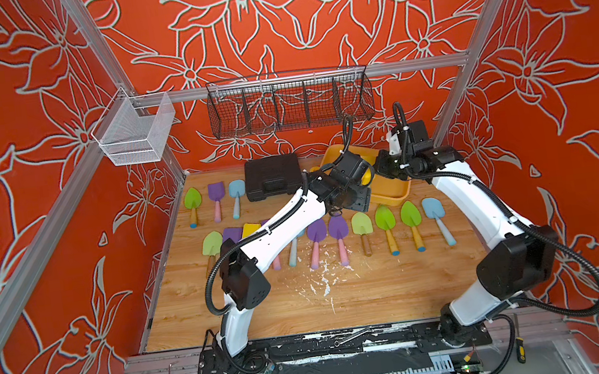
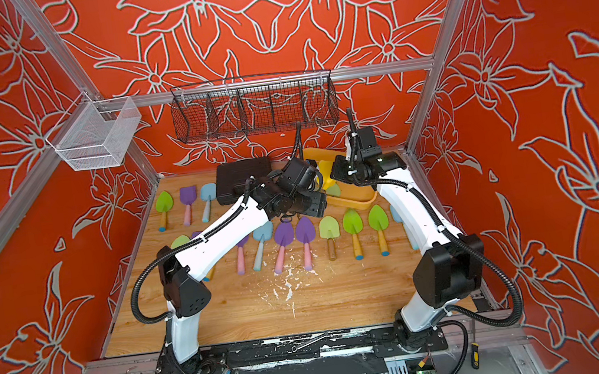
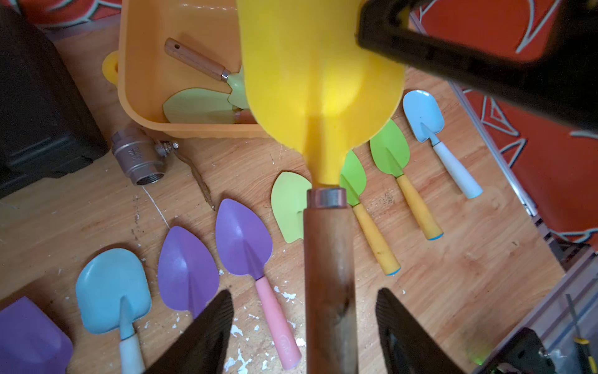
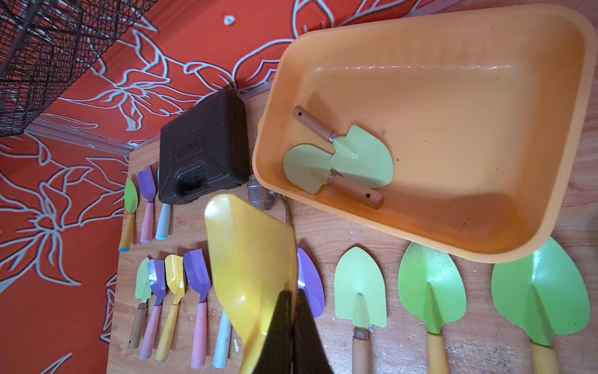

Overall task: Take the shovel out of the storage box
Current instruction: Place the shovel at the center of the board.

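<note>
wood table (image 1: 343,299) inside a red floral enclosure, both arms reach to the back just right of centre and meet over the storage box (image 1: 394,194)
black wire basket (image 1: 290,105) hangs on the back rail, white mesh basket (image 1: 136,132) at the left rail corner, both off the table
storage box sits just right of centre at the back of the table, set askew to the table edge, with the black tool case (image 1: 271,177) just beside its left end
yellow shovel (image 3: 320,81) is up off the box floor, held in the air with its wooden handle toward the left arm; blade overlaps the box's near rim in the left wrist view; in a top view only a bit of yellow (image 2: 326,175) shows between the two wrists
right gripper (image 4: 293,294): fingers (image 4: 278,323) pinched together on the blade's edge, carrying the shovel
left gripper (image 3: 305,293): fingers (image 3: 207,330) spread either side of the wooden handle, gap visible on both sides, no contact seen
two pale green shovels (image 4: 359,158) lie in the box near its left end, blades overlapping, wood handles pointing opposite ways
loose shovels flat on the table: short row of three (image 1: 216,202) far left, long row (image 1: 338,229) along the box's near side, blades toward the back wall
steel valve fitting (image 3: 139,155) on the table between case and box corner, just beside both
white flecks (image 1: 325,282) scattered mid-table
</note>
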Motion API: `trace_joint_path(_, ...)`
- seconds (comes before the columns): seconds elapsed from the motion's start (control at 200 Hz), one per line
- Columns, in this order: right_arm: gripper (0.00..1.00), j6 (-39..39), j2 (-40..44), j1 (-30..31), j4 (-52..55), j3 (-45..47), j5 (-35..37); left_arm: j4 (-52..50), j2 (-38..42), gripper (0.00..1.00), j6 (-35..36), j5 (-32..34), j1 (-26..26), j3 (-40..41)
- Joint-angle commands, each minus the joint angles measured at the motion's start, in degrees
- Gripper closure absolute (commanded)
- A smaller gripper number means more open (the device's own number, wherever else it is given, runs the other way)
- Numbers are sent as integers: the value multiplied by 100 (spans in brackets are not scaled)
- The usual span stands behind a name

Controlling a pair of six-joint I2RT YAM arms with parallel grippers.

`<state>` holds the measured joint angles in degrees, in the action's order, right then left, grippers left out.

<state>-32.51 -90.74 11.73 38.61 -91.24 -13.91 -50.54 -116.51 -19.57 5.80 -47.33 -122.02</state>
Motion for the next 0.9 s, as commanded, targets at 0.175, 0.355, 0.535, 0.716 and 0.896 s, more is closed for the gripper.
trace_joint_path(0.175,100,-190,30,23,54,-150,-6,-134,-108,81,204,7,46,-138)
trace_joint_path(0.355,100,-315,0,21,-26,-146,-143,-170,-72,100,307,17,100,-91)
trace_joint_path(0.535,100,-448,-5,29,-122,-182,-342,-95,120,100,364,-37,215,204)
trace_joint_path(0.716,42,-307,-5,-44,-112,-246,-576,-63,609,100,490,73,383,797)
trace_joint_path(0.896,13,-36,305,-226,-280,92,-459,217,1837,100,429,318,788,2458)
